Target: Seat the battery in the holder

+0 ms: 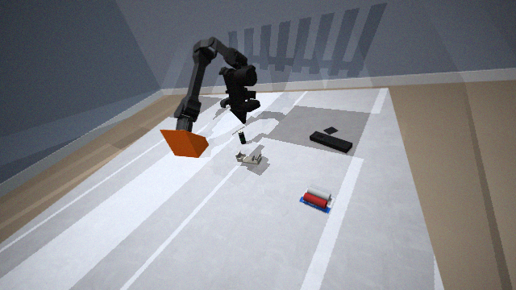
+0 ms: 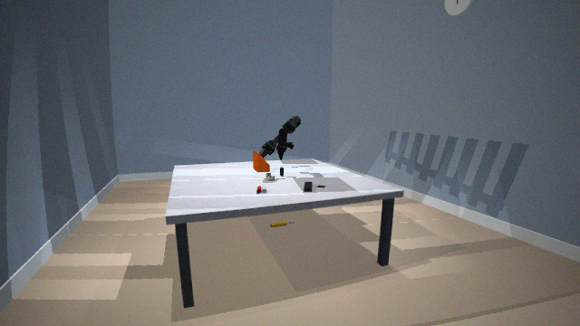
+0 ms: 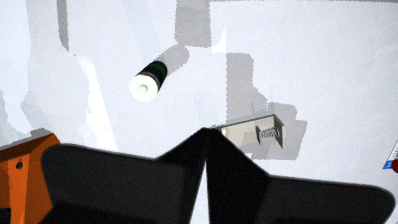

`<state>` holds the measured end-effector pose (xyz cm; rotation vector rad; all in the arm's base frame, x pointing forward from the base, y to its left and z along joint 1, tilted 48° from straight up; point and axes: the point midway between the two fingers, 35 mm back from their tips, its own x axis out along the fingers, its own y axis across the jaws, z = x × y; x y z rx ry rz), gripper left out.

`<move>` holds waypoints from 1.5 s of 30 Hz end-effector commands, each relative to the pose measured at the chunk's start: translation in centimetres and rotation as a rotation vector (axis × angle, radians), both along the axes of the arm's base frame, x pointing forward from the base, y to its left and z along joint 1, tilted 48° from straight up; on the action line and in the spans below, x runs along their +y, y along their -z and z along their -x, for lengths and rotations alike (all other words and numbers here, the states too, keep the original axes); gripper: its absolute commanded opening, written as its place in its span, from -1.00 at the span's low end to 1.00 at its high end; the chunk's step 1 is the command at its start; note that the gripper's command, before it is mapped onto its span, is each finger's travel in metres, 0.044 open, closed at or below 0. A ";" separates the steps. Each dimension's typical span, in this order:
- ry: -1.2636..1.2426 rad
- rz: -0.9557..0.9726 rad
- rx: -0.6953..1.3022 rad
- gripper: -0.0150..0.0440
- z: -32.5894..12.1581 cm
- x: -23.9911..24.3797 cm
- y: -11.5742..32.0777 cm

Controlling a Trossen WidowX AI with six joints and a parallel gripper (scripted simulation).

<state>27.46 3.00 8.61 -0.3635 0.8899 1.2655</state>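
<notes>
The battery (image 1: 242,137) (image 2: 282,171) (image 3: 151,79) stands upright on the table, dark with a pale upper end. The holder (image 1: 249,158) (image 2: 270,177) (image 3: 245,131) lies on the table near the battery and holds nothing that I can see. Its coil spring (image 3: 269,133) shows at one end in the wrist view; its other end is hidden there behind the fingertips. My gripper (image 1: 244,122) (image 2: 281,158) (image 3: 208,135) is shut with nothing between its fingers. It points down and hangs above the table, clear of the battery and the holder.
An orange block (image 1: 183,143) (image 2: 260,162) (image 3: 30,172) is at the arm's base. A black bar (image 1: 330,142) (image 2: 308,186) and a small dark square (image 1: 330,130) (image 2: 321,186) lie to one side. A blue tray (image 1: 301,199) bears a red cylinder (image 1: 315,200) and a whitish one (image 1: 318,192).
</notes>
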 end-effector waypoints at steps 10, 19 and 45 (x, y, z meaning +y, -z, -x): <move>-0.050 -0.092 0.034 -0.49 0.3 2.6 2.1; -0.051 -0.100 0.034 -0.49 0.8 6.2 5.2; -0.051 -0.100 0.037 -0.49 4.5 7.3 3.8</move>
